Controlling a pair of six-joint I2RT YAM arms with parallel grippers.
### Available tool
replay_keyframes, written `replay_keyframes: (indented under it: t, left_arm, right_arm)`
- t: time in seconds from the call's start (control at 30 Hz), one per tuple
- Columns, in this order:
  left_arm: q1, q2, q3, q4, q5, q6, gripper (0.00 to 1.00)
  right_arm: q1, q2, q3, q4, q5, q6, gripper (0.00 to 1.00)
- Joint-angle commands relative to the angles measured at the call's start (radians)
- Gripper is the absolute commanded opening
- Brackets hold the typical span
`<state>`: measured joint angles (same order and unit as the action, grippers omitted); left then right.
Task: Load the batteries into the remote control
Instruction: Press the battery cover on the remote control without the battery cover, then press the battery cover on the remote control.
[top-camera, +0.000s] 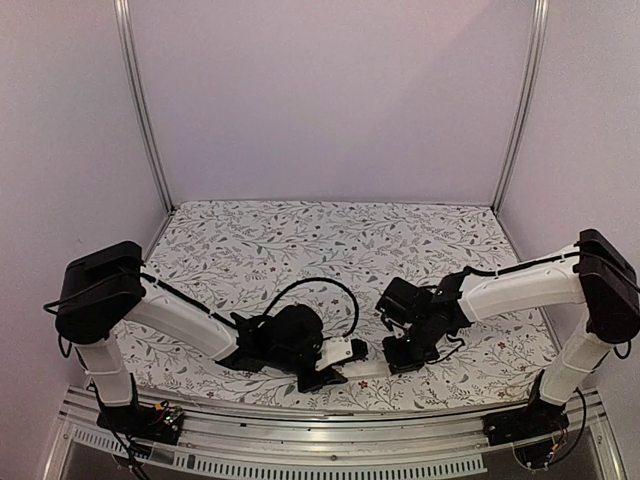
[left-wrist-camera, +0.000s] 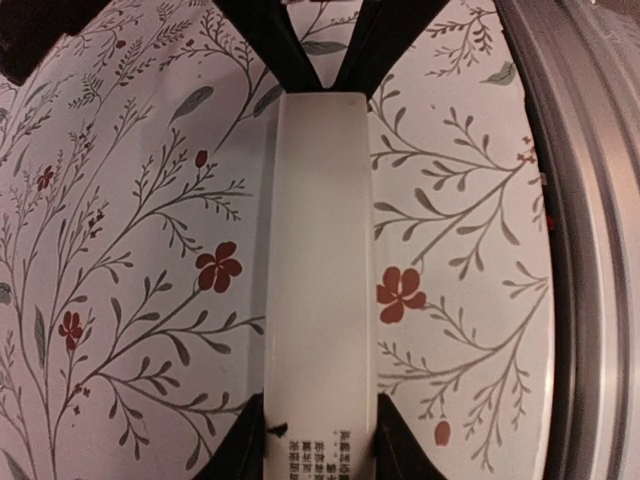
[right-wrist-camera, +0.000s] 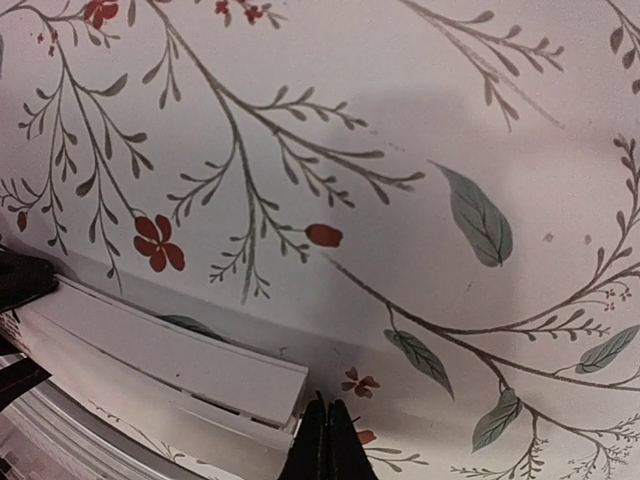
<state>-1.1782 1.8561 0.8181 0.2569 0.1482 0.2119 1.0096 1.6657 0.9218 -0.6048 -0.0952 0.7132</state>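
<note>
We saw L gripper (left-wrist-camera: 320, 445) clamped on the remote control (left-wrist-camera: 320, 250), R gripper (right-wrist-camera: 322, 445) closed — no batteries visible, loading unconfirmed.

Lit softly and evenly from above, tinted faintly violet in the top view. Leaves only weak, diffuse shadows on the table (top-camera: 330, 235). Slightly overexposes the white remote control (left-wrist-camera: 320, 280). Curves the metal rail (left-wrist-camera: 590, 240) at the left wrist view's edge. Blurs the nearest corners.

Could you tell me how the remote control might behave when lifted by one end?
The remote control looks straight and rigid, so probably won't flex. Its smooth white sides may slip in the left gripper. Flat-faced, it shouldn't roll.
</note>
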Motion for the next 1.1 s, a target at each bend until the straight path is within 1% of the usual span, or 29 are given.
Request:
replay_keyframes:
  t: [0.0,0.07,0.17,0.4,0.63,0.83,1.07]
  left_arm:
    - [-0.005,0.019,-0.02,0.064,-0.001,-0.006,0.27]
    - [-0.005,0.017,-0.023,0.062,0.0,-0.004,0.3]
    - [-0.005,0.013,-0.018,0.043,0.005,0.011,0.38]
    - [-0.003,0.0,-0.002,-0.029,0.003,0.034,0.54]
    - [0.024,-0.053,-0.062,-0.044,0.014,0.035,0.55]
    - [0.04,-0.088,-0.114,-0.051,0.028,0.043,0.56]
    - [0.056,-0.097,-0.134,-0.03,0.051,0.038,0.47]
  right_arm:
    - [-0.023,-0.032,-0.055,0.076,-0.049,-0.015,0.0]
    - [-0.052,-0.065,-0.08,0.062,-0.028,-0.019,0.0]
    - [-0.081,-0.104,-0.091,0.029,0.004,-0.036,0.0]
    - [-0.082,-0.102,-0.081,-0.002,0.031,-0.064,0.0]
    - [-0.082,-0.132,-0.07,-0.031,0.035,-0.064,0.0]
    - [-0.083,-0.132,-0.074,-0.021,0.031,-0.06,0.0]
    - [-0.083,-0.121,-0.067,-0.004,0.012,-0.067,0.0]
